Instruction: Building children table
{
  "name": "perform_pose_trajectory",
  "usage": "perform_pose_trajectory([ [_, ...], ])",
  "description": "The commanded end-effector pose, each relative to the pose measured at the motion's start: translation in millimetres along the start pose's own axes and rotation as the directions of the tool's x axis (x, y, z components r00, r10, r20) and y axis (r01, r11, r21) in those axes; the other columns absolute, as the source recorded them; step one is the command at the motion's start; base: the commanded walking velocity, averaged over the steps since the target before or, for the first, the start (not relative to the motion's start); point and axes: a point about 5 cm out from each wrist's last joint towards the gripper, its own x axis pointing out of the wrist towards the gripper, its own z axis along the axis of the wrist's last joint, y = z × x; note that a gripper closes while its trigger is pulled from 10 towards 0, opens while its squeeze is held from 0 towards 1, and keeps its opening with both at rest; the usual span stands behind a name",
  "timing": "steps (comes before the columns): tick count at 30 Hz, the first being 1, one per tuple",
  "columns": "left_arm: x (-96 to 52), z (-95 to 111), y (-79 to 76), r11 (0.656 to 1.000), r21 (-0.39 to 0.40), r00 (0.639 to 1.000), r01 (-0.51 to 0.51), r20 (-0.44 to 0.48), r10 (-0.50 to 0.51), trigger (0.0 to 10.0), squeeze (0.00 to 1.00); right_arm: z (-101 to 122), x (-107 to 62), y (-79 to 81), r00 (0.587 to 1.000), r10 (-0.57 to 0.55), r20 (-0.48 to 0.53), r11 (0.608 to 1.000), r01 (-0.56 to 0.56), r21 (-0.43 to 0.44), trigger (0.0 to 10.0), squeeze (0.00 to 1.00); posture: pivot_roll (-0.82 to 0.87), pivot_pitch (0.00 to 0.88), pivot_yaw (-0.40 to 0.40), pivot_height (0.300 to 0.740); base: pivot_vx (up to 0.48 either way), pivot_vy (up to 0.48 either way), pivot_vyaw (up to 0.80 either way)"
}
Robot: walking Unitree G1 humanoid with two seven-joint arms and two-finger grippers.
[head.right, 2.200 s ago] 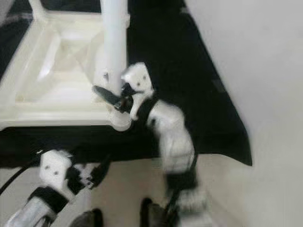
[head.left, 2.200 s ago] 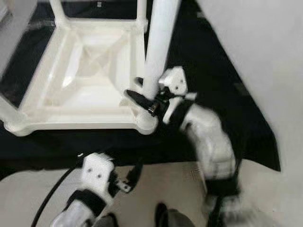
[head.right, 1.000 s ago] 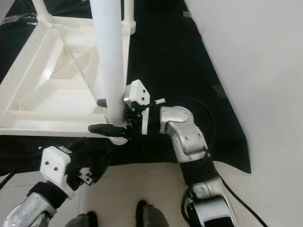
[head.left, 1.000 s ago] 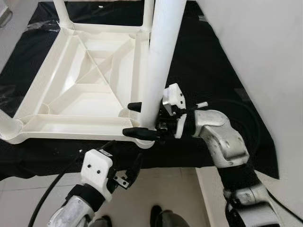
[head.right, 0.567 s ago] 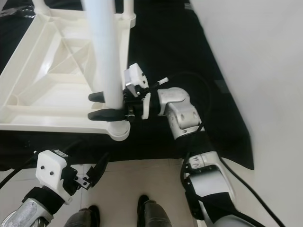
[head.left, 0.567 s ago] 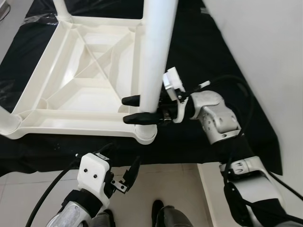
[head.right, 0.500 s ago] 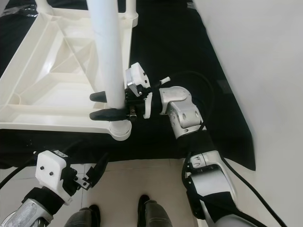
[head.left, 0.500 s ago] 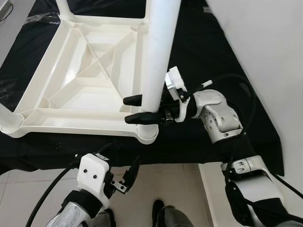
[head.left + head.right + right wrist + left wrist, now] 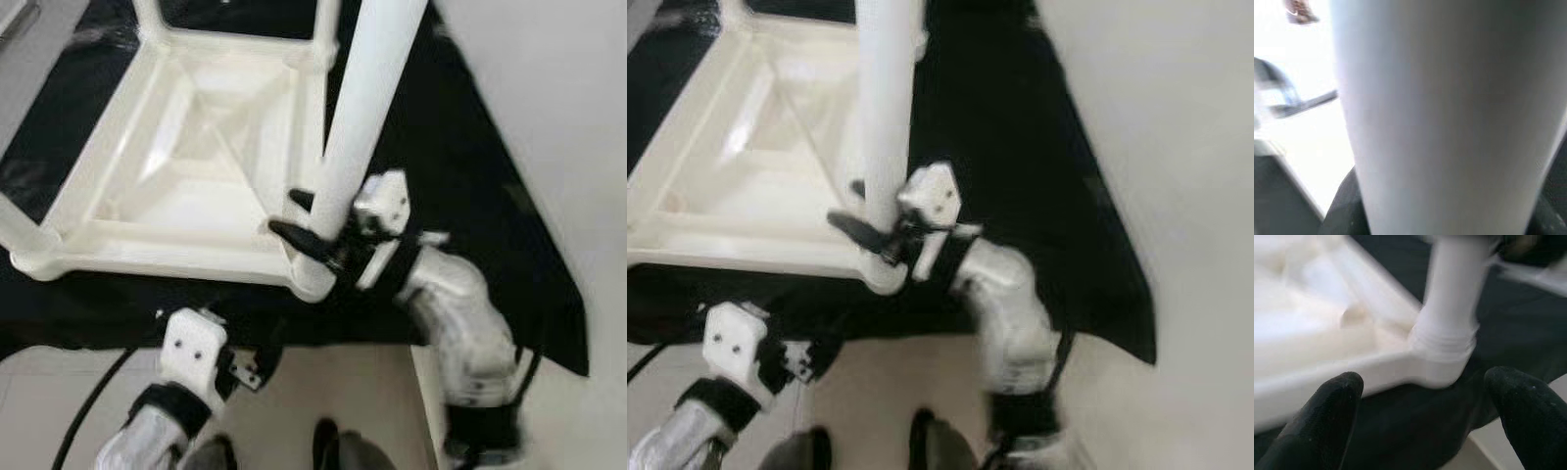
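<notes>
A white children's table lies upside down on a black cloth. A thick white leg rises from its near right corner socket, leaning a little to the right. My right gripper is shut on this leg just above the socket, one black finger on each side. The leg sits very close in the right wrist view. Low by the cloth's front edge, my left gripper is open and holds nothing. Between its fingertips, the left wrist view looks at the same socket.
Other white legs stand at the far left corner, the far right corner and the near left corner. Beige floor tiles lie in front of the cloth, with my feet below. A pale surface borders the cloth on the right.
The picture has shifted and blurred, so the camera moved. My right gripper stays on the leg by the socket, with its wrist turned and its forearm lower. The left gripper stays low and open.
</notes>
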Motion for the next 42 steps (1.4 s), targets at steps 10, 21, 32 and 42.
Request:
perform_pose_trajectory([
  [10,-0.1,-10.8,1.0,1.0,-0.024,0.999,0.004,-0.036,-0.005,10.0,0.0,-28.9,22.4,-18.3,0.966,-0.194,-0.172,0.978,0.204,0.044,0.0,0.0,0.06,0.258,-0.064,0.74,0.0,0.0,0.0],
  [21,1.5,-10.2,-1.5,1.0,-0.017,1.0,-0.007,-0.023,0.007,10.0,0.0,12.0,35.3,-21.5,0.891,0.45,0.061,0.892,-0.452,0.018,10.0,1.0,0.08,0.248,-0.084,0.74,0.0,0.0,0.0],
  [32,-8.3,-7.0,-4.4,1.0,-0.015,0.999,-0.011,-0.034,0.011,10.0,0.0,29.8,56.5,-44.6,0.734,0.678,0.041,0.734,-0.674,-0.083,10.0,0.0,0.16,0.299,-0.085,0.74,0.0,0.0,0.0],
  [42,-21.1,-3.8,-6.2,1.0,-0.017,0.998,-0.023,-0.059,0.022,10.0,0.0,38.2,54.4,-48.8,0.504,0.863,0.024,0.505,-0.861,-0.067,10.0,0.0,0.18,0.335,-0.078,0.74,0.0,0.0,0.0],
])
